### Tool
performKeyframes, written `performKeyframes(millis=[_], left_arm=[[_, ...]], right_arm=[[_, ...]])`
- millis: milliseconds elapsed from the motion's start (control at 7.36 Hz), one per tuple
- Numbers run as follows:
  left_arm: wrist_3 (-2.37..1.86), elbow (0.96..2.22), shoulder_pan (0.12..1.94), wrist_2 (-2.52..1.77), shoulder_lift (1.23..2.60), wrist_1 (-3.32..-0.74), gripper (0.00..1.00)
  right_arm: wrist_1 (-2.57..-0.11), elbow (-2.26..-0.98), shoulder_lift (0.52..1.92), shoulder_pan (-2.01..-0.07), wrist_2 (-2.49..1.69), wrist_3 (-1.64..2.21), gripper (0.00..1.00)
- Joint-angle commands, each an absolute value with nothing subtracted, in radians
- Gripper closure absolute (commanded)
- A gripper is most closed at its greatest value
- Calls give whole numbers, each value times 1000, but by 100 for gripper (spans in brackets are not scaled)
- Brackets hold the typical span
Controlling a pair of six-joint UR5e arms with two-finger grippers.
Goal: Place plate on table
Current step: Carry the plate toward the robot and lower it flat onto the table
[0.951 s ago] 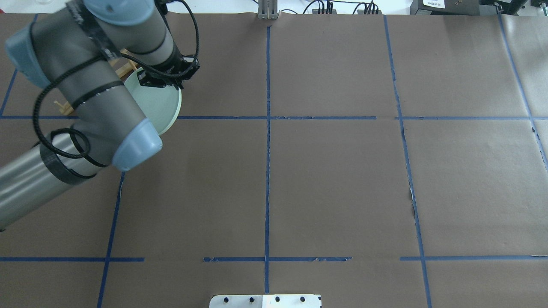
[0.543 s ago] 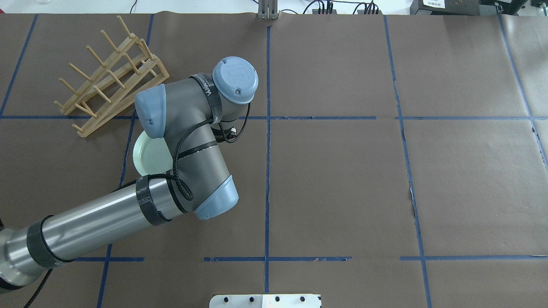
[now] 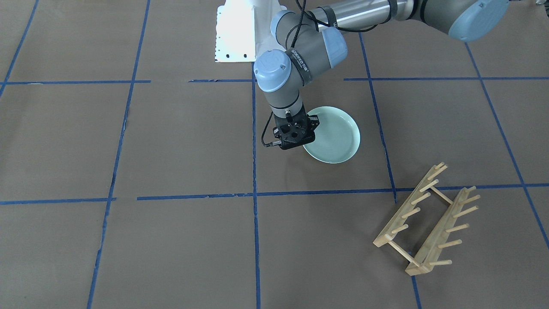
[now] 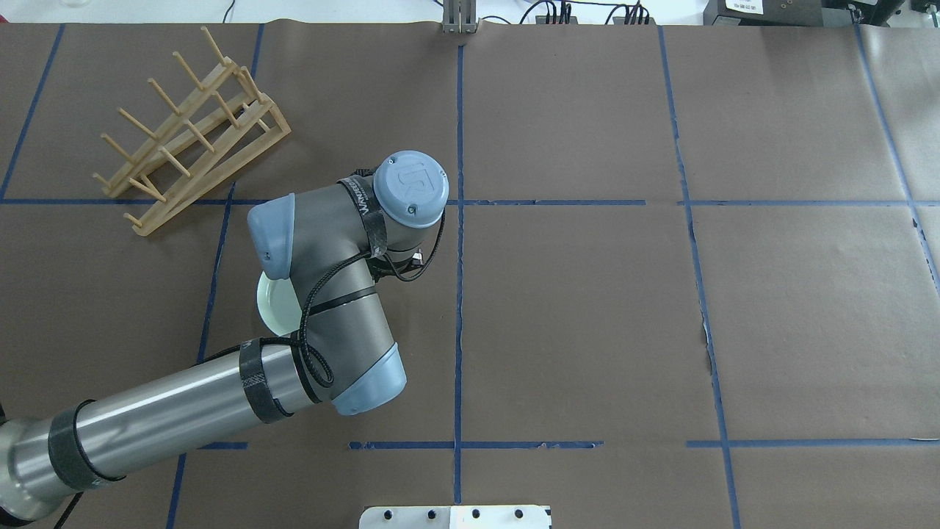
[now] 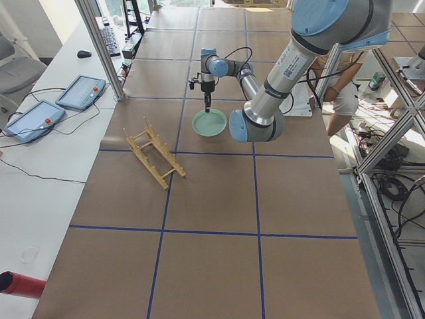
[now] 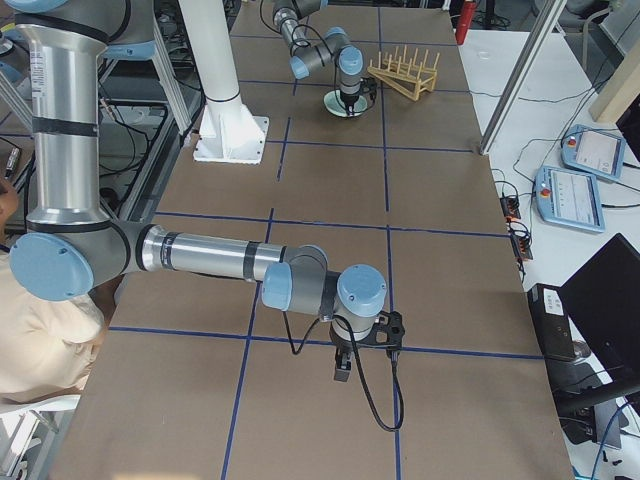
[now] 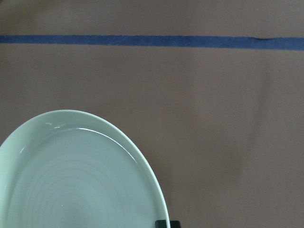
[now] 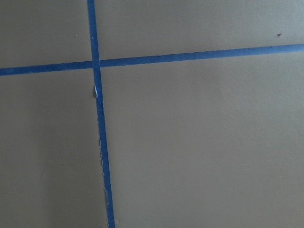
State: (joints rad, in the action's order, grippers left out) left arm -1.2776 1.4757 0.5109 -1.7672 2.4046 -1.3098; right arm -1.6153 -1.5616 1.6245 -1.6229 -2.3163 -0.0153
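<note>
While spanned by both arms, table (image 3: 171, 141): brown paper surface, squared off by blue tape.
Left arm (image 4: 169, 411): extended over the square just left of the centre tape line, wrist pointing down.
Right arm (image 6: 200, 255): low over the far right end of the table.
Rack (image 3: 424, 223): wooden peg rack, well apart from the plate, nothing in it.
Plate (image 3: 336, 137): mint green, near level, low over that same square; contact with the paper cannot be confirmed.
Left gripper (image 3: 308, 126): pinching the plate's rim.
Right gripper (image 6: 342, 372): pointing down at bare paper; finger spread cannot be told.
</note>
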Motion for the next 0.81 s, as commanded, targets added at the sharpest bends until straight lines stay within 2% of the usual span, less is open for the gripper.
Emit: performKeyframes(millis=[0,136,272,407,679], left_arm=[[-1340,1474,494,-1767,2392,-1348,72],[-1339,1479,494,-1767,2390,-1350,25],[-1336,1491,494,-1767,2390,-1353,0],[-1333,1543,506,-1767,2381,-1371,0],[-1094,1745,677,-1834,2311,-1370,0]], right_arm=[[-1615,-1562,1624,-1623,-2316,-15,0],[-1615,-1562,1624,-1623,-2316,-15,0],[-1615,-1562,1624,-1623,-2316,-15,0],[-1615,-1562,1624,-1623,-2316,-15,0],[-1615,-1562,1624,-1623,-2316,-15,0]])
